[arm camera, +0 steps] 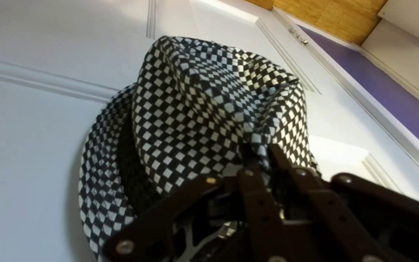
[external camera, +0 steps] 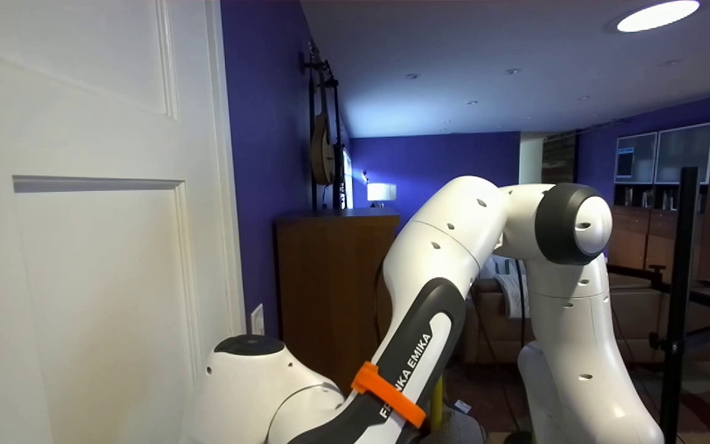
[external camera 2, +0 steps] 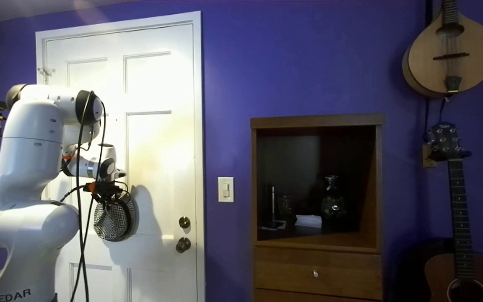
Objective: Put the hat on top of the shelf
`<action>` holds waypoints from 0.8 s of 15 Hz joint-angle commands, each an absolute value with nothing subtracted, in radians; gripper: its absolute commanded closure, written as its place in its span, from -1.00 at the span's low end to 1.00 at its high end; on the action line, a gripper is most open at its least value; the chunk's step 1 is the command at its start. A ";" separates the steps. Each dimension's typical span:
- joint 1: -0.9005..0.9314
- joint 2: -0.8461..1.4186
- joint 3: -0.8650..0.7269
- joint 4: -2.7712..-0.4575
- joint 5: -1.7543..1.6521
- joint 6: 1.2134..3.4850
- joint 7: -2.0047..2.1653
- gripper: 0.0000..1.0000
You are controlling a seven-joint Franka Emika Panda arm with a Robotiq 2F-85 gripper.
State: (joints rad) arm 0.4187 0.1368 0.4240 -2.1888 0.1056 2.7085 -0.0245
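Brown shelf edge [external camera 2: 318,121], well apart, hat [arm camera: 191,120] in claw [arm camera: 262,153]

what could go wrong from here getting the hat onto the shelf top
The pincer seems to pinch the hat only by a fold of its crown, so it might slip or twist. In an exterior view, the hat appears lower than the top of the shelf, so too little lift could bump it. The black cables look close to the hat there and might snag it.
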 commanded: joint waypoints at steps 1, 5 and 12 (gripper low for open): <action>0.430 0.137 0.414 -2.137 0.042 2.675 0.015 1.00; 0.432 0.113 0.402 -2.119 -0.027 2.624 0.058 0.97; 0.422 0.041 0.402 -2.085 -0.087 2.440 0.096 0.97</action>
